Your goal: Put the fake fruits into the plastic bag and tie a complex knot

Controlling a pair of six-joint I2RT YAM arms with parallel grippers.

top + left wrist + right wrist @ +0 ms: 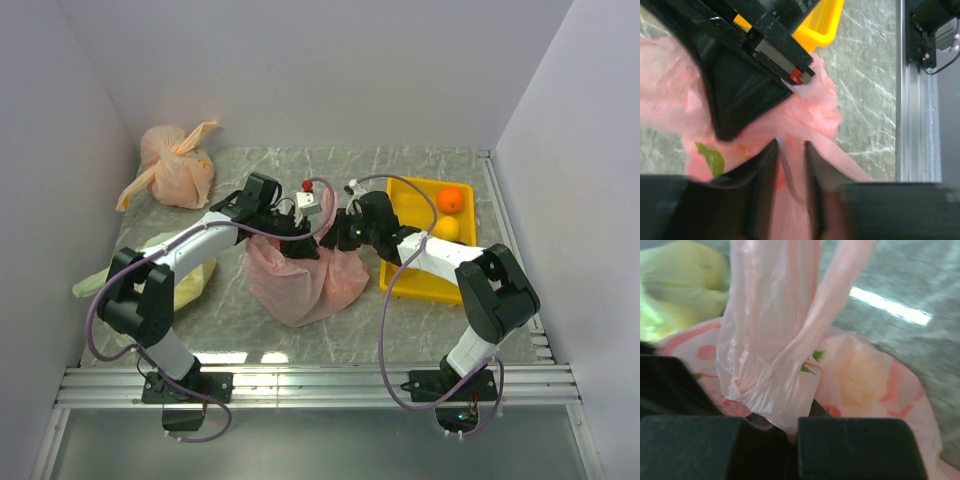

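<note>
The soft, slippery plastic bag sits in the middle of the desk, best held by its thin top strips, which only the right hand pinches tight.

Bright, even overhead light; wrist views blurred up close, glare on tabletop.

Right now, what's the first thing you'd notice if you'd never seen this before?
The bulging pink plastic bag in the middle of the table, with the left gripper and right gripper meeting over it, only the right one pinching its handle strips. Then the bright yellow tray at the right, with an orange in its far corner, and a tied peach bag in the far left corner.
</note>
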